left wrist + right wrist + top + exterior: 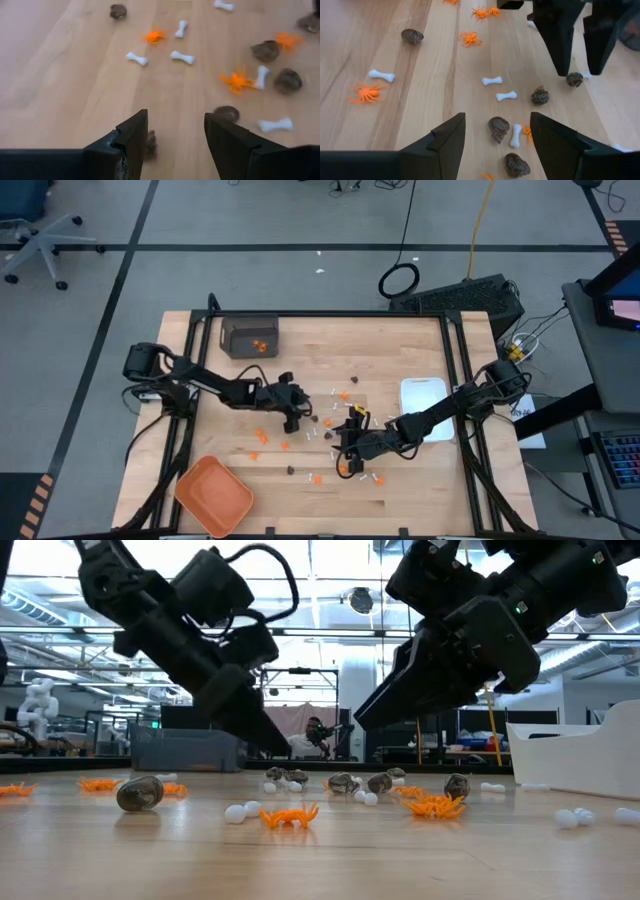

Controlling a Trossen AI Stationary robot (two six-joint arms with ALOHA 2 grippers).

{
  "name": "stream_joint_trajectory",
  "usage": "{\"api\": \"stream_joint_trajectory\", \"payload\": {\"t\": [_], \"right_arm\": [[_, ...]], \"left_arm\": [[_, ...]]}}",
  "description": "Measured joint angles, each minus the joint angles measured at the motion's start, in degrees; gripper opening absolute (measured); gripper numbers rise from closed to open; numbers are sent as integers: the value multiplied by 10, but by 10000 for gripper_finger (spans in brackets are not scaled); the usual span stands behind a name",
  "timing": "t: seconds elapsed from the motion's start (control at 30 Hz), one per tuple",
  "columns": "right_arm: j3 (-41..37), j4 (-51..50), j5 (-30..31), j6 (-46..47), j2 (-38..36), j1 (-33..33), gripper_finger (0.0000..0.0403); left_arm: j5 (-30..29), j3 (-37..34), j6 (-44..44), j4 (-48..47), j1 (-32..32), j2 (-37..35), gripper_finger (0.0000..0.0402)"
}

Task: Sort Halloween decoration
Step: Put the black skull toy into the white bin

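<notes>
The Halloween decoration lies scattered over the middle of the wooden table (200,440): orange spiders (238,81), dark skull-like bits (498,128) and small white bones (182,57). My left gripper (175,122) hovers open above the pieces left of centre (293,420), with nothing between its fingers. A dark bit (150,145) lies on the wood beside one finger. My right gripper (497,117) stands open just right of it (345,448), above a dark bit and a white bone (515,136). Both grippers slant down over the table in the low view.
An orange tray (213,495) lies at the near left corner. A white rectangular dish (423,402) sits at the right. A dark bin (249,337) with orange bits inside stands at the far left. The two grippers are close together (572,37).
</notes>
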Motion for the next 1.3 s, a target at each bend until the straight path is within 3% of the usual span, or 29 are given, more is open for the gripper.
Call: {"api": "stream_joint_trajectory", "payload": {"t": [0.13,0.53,1.13,1.3], "right_arm": [[-12,9,1,1,0,-3,208],[-20,19,2,3,0,-6,208],[-20,32,0,7,0,-7,208],[-20,30,0,7,0,-7,208]], "left_arm": [[-37,0,28,-45,-1,-5,195],[11,0,65,-22,21,23,195],[12,1,91,42,23,71,195],[9,1,90,38,23,72,163]]}}
